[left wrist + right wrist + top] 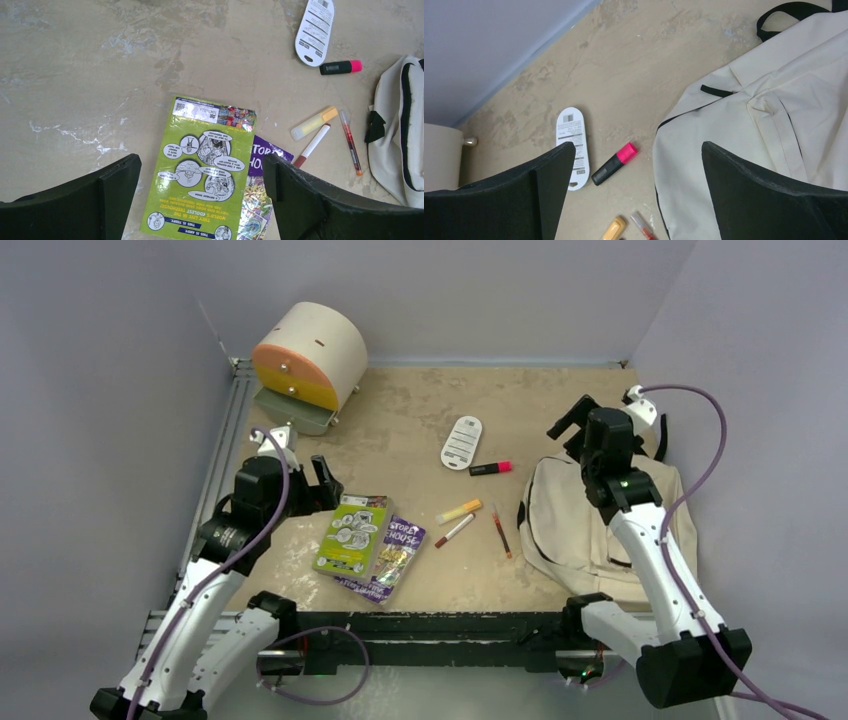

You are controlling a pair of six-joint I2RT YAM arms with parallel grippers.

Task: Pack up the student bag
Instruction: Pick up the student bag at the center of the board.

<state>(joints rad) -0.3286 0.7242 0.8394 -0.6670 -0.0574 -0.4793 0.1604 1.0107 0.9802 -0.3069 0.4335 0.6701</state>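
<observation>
1. The student bag (555, 525) lies flat at 3 o'clock on the table (420, 410).
2. The drawer unit (310, 355) sits at 11 o'clock.
3. The right gripper (638, 147) hangs released, jaws wide, over the bag's 11 o'clock edge.
4. The left gripper (200, 162) hangs released and grasps nothing, above the green book (205, 150) at 8 o'clock.
5. A pink highlighter (491, 468) lies at the bag's 10 o'clock.
</observation>
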